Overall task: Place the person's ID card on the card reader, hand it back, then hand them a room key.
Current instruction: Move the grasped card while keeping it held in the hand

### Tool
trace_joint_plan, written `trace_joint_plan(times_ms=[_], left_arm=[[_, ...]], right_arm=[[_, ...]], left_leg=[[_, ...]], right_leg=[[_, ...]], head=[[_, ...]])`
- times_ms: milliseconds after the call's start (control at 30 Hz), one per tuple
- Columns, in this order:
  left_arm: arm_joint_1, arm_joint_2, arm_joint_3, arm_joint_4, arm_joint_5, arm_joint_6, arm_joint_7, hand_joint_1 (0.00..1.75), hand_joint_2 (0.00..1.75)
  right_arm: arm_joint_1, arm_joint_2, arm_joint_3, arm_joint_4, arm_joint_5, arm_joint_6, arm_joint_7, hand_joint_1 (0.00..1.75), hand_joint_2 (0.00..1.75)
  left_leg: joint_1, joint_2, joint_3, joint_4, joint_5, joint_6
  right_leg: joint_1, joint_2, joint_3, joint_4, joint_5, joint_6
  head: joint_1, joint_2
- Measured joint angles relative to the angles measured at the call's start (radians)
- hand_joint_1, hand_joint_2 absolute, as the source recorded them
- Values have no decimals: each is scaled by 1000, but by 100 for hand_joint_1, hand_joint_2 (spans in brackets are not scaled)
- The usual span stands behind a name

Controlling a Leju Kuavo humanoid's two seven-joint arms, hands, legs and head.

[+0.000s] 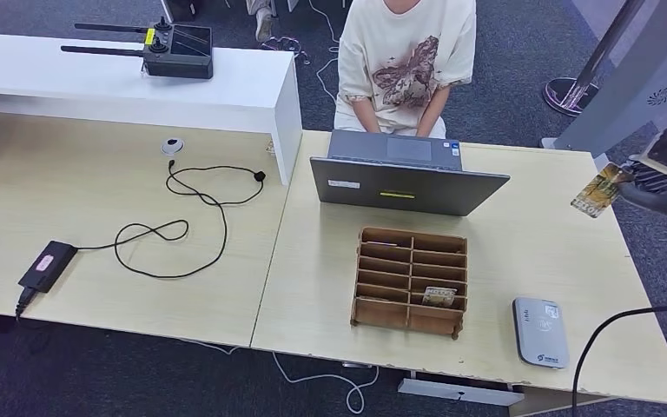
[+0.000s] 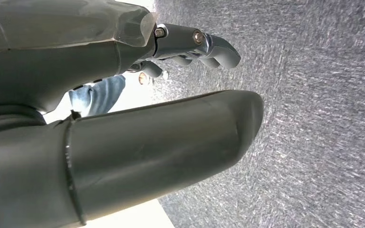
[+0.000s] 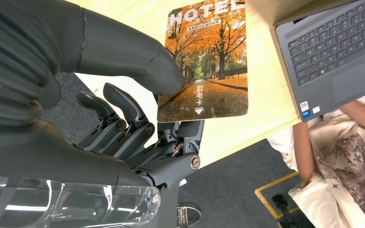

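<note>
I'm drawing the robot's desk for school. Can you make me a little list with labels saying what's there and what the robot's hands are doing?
Right hand: pinches a hotel card with an autumn tree picture, out past the table's right end
Left hand: holds nothing, over grey carpet
Card reader: near right corner of the table, nothing on it
Wooden organizer: mid-table, one card in a slot
Laptop: open, facing a seated person

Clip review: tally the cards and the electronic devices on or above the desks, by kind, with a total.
Hotel card held by right hand: 1
Card in wooden organizer: 1
Laptop: 1
Card reader: 1
Antenna box: 1
Power adapter: 1
Total: 6
</note>
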Motion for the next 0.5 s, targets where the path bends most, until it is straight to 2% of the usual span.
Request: trace_joint_plan(times_ms=[500], left_arm=[[4,3,5,0,6,2,0,0,0]], right_arm=[[-18,17,58,15,-48,-15,26,175,175]], left_leg=[[0,0,0,0,0,0]], right_leg=[[0,0,0,0,0,0]], head=[[0,0]])
